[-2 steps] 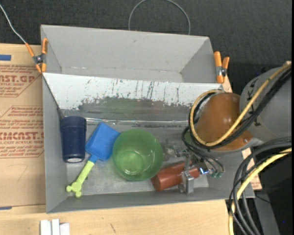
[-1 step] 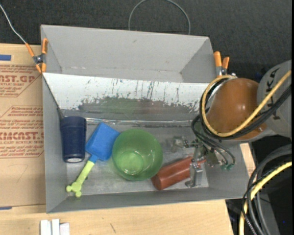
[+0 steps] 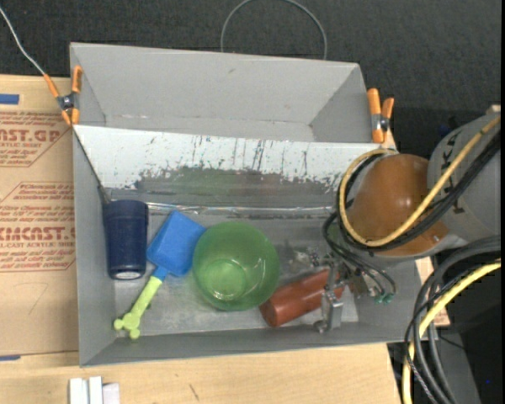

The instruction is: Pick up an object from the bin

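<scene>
In the bin (image 3: 236, 99), pincer (image 3: 330, 297) at red cylinder (image 3: 293, 304) beside green bowl (image 3: 234, 263); grip state unclear.

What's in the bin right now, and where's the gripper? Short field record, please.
bin: grey metal bin
left: dark blue cup
left of centre: blue scoop with a yellow-green handle
centre: green bowl, open side up
right: red-brown cylinder, lying on its side
gripper: gripper low at the cylinder's right end
grasp: cannot confirm
</scene>
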